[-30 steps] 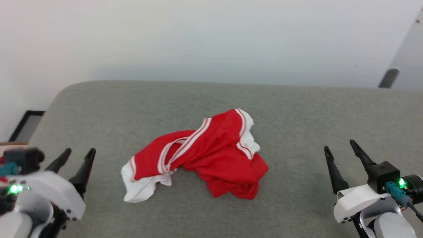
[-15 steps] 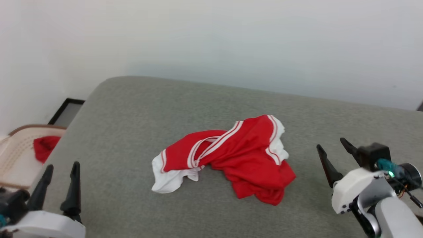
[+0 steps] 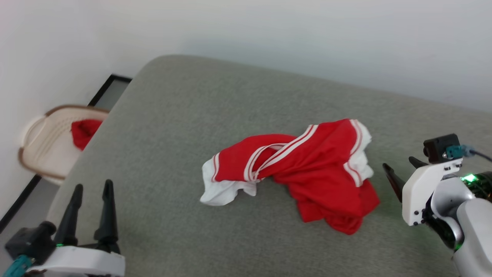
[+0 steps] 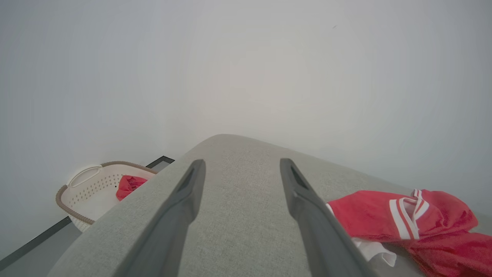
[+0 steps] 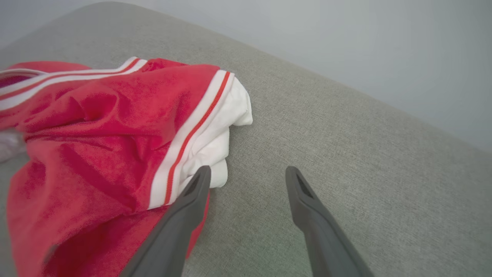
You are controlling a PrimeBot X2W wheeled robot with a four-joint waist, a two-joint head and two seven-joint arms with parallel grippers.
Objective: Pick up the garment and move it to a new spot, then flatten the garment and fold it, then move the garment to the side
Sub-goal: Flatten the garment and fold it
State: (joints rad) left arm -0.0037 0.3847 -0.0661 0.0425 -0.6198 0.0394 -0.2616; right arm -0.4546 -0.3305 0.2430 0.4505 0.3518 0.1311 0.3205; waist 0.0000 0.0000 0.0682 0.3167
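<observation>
Currently two grippers, one garment, one basket, one small red cloth. Left gripper (image 3: 93,184) is nearest, at the lower left over the grey padded surface (image 3: 184,100), dark fingers spread wide, nothing between them, touching nothing. Right gripper (image 3: 398,162) is at the right edge, jaws likewise fully apart and empty. In the right wrist view one fingertip lines up against the white sleeve; contact cannot be told. Garment (image 3: 315,169) lies crumpled mid-surface, right of centre, just beside the right gripper: red body, white-and-red striped trim, one white sleeve trailing left. Farther left, off the surface, the basket (image 3: 46,150) sits on the floor with the small red cloth (image 3: 85,130) inside. Pale wall (image 3: 269,30) behind.
</observation>
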